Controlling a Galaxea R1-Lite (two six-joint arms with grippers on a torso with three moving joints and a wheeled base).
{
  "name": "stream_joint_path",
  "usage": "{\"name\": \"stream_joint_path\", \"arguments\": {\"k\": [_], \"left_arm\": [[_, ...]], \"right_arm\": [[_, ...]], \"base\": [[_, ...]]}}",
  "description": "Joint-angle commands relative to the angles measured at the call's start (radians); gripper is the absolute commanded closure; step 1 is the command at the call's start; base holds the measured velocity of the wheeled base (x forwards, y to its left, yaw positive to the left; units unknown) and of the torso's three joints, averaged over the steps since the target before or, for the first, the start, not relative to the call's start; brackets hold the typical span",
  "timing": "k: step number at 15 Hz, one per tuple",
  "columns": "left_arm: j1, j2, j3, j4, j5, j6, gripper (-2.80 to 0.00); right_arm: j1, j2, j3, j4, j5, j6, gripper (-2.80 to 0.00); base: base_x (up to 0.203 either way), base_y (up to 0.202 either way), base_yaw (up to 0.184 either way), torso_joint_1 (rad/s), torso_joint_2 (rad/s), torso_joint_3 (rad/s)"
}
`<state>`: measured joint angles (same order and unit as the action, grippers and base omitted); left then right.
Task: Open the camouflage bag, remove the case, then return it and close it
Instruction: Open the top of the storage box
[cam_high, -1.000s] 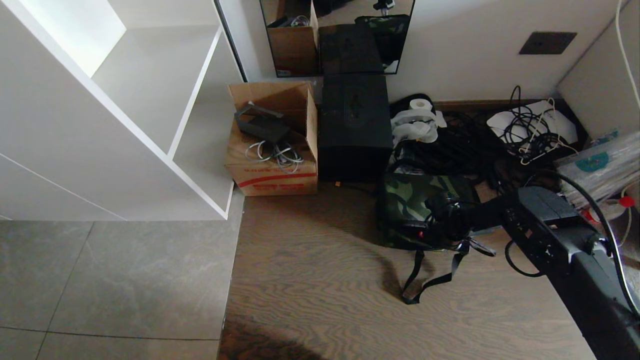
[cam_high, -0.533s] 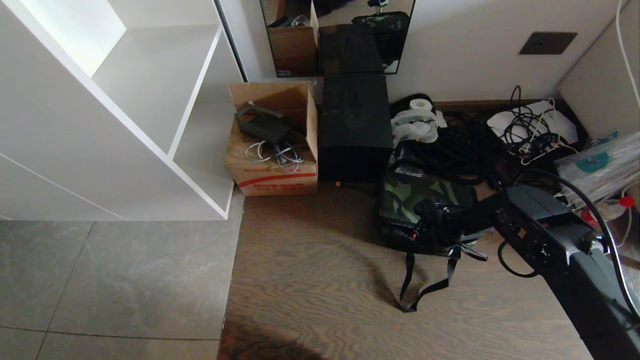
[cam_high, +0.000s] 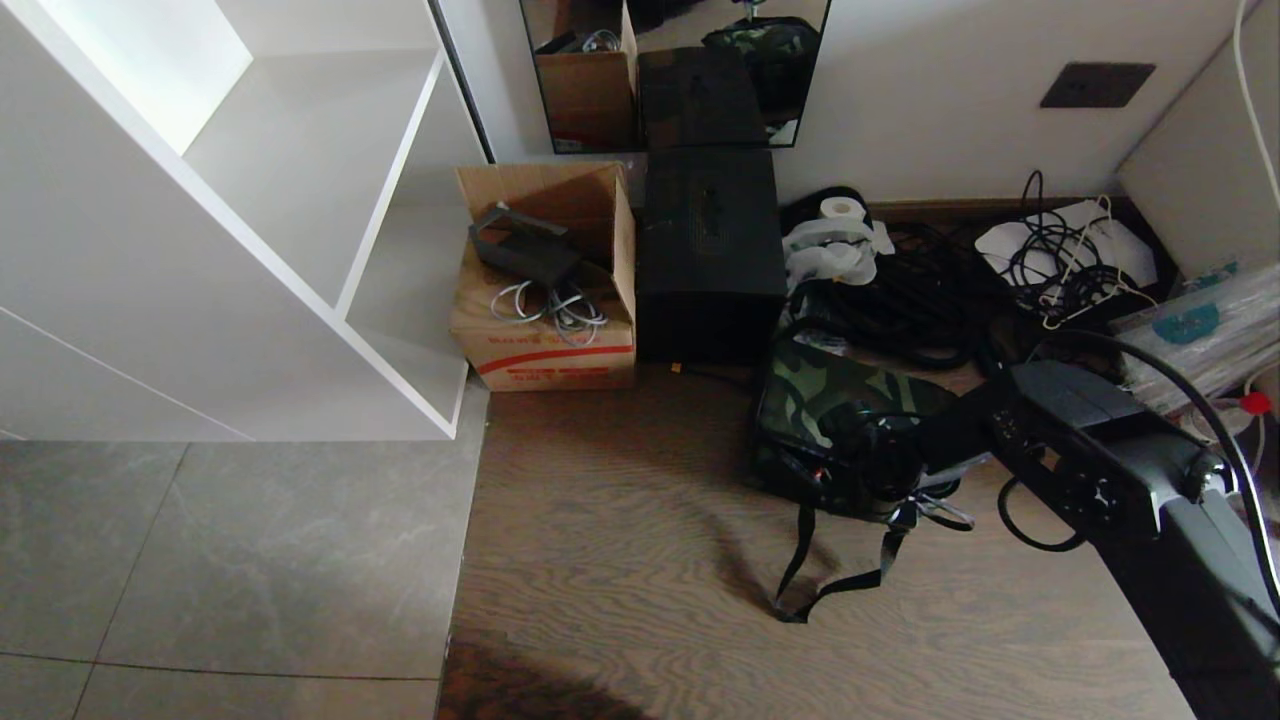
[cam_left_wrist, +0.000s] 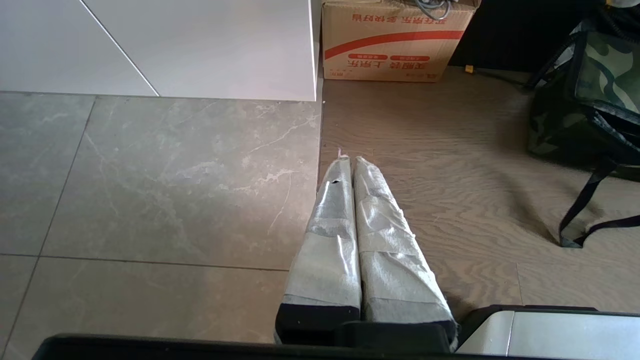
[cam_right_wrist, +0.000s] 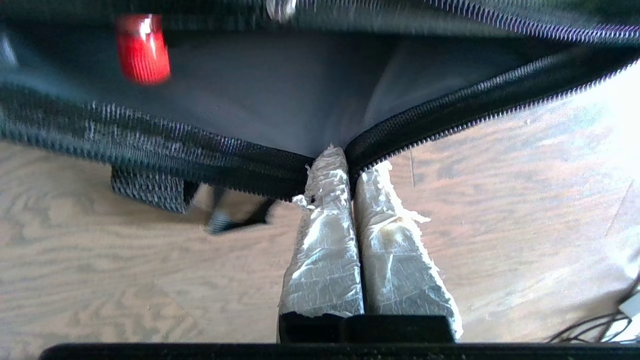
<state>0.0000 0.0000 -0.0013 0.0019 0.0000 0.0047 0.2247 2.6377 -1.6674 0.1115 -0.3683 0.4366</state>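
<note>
Camouflage bag (cam_high: 830, 400) on the wooden floor (cam_high: 620, 560), just in front of the tall black box (cam_high: 710, 255), near a cardboard box (cam_high: 545, 290); black strap (cam_high: 830, 565) trailing forward. Right hand (cam_right_wrist: 345, 167) at the bag's near edge, taped fingers (cam_right_wrist: 325, 260) pressed together on the black zipper edge (cam_right_wrist: 450, 112); grey lining and a red latch (cam_right_wrist: 142, 47) showing inside. Left hand (cam_left_wrist: 350, 162) idle above the floor, fingers together, holding nothing
</note>
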Motion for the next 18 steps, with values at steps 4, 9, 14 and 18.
{"name": "stream_joint_path", "arguments": {"k": [4, 9, 14, 18], "left_arm": [[0.000, 0.000, 0.001, 0.001, 0.000, 0.000, 0.00], [0.000, 0.000, 0.001, 0.001, 0.000, 0.000, 0.00], [0.000, 0.000, 0.000, 0.001, 0.000, 0.000, 0.00], [0.000, 0.000, 0.000, 0.001, 0.000, 0.000, 0.00]], "right_arm": [[0.013, -0.055, 0.090, 0.001, 0.017, 0.003, 0.00], [0.035, -0.099, 0.167, 0.003, 0.059, 0.005, 0.00], [0.039, -0.111, 0.172, 0.010, 0.089, 0.011, 0.00], [0.024, -0.139, 0.156, -0.002, 0.094, 0.002, 0.00]], "base": [[0.000, 0.000, 0.000, 0.000, 0.00, 0.000], [0.000, 0.000, 0.000, 0.000, 0.00, 0.000], [0.000, 0.000, 0.000, 0.000, 0.00, 0.000], [0.000, 0.000, 0.000, 0.000, 0.00, 0.000]]}}
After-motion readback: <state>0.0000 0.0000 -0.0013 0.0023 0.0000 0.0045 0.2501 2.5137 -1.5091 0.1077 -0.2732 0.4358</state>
